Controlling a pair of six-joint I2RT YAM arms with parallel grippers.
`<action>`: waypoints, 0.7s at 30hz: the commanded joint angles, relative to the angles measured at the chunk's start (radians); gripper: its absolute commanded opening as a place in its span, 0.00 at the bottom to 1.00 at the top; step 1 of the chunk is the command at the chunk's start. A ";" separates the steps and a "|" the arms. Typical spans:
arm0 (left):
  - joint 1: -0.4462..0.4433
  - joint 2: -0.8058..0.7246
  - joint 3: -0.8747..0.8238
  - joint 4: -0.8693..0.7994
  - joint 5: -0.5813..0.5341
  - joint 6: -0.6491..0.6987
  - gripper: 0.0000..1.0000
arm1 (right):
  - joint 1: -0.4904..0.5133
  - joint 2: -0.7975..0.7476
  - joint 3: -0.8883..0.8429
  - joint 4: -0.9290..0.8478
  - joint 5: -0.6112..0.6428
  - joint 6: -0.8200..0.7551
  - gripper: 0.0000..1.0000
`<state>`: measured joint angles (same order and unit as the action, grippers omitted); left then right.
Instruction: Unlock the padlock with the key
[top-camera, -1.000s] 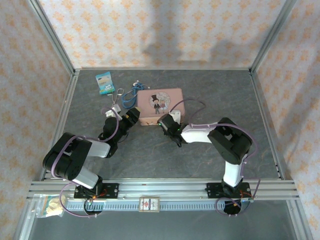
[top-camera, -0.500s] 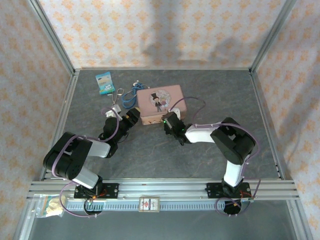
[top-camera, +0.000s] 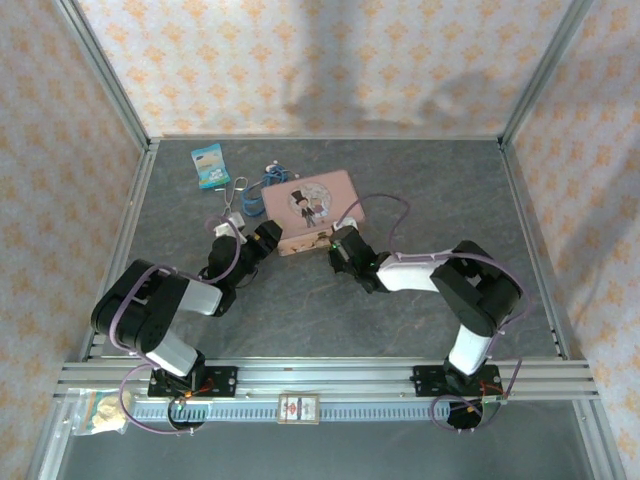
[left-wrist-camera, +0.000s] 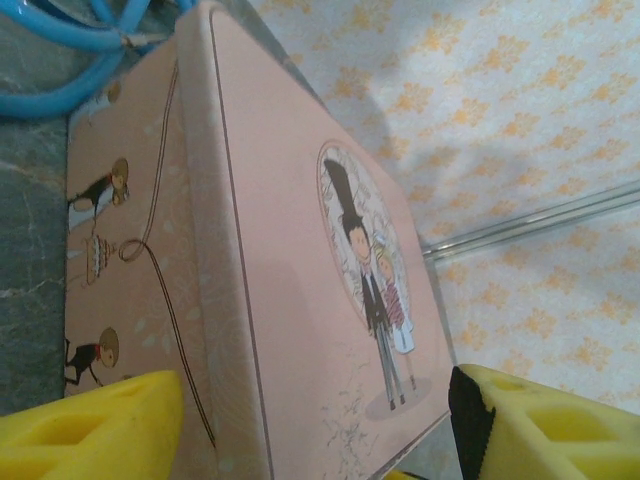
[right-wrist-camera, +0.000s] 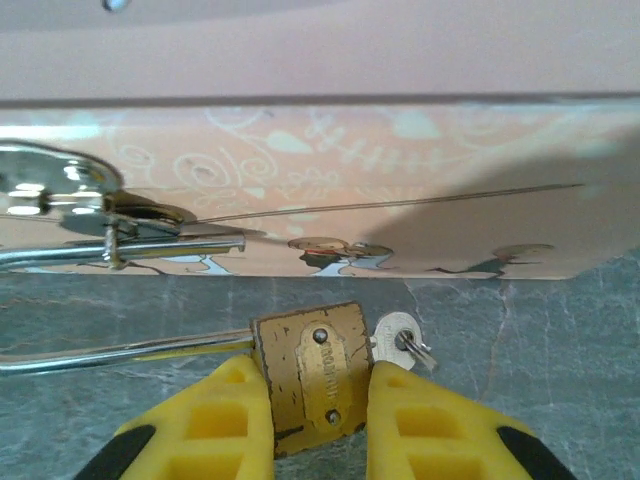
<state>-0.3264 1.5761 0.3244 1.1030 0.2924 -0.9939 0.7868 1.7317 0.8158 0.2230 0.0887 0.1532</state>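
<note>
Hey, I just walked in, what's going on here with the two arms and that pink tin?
The right gripper is shut on the small brass padlock, just in front of the pink tin. A small silver key sits against the padlock's side. The pictures don't show whether the lock is open. The left gripper is open at the tin's corner, with one finger on each side of it.

Pink tin (top-camera: 308, 205) turned counterclockwise, slid left; right claw (top-camera: 334, 244) closed.
</note>
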 joint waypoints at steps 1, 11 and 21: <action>0.003 0.030 0.005 0.083 0.038 -0.016 0.68 | 0.015 -0.043 0.018 0.026 0.044 -0.017 0.15; 0.002 -0.012 0.028 -0.004 0.038 0.033 0.69 | 0.032 0.005 0.053 0.013 -0.004 0.020 0.14; -0.008 0.037 0.045 0.036 0.056 0.018 0.69 | 0.054 0.020 0.113 -0.020 -0.072 0.002 0.14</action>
<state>-0.3275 1.5932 0.3359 1.1011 0.3153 -0.9859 0.8253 1.7535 0.8825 0.1951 0.0441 0.1650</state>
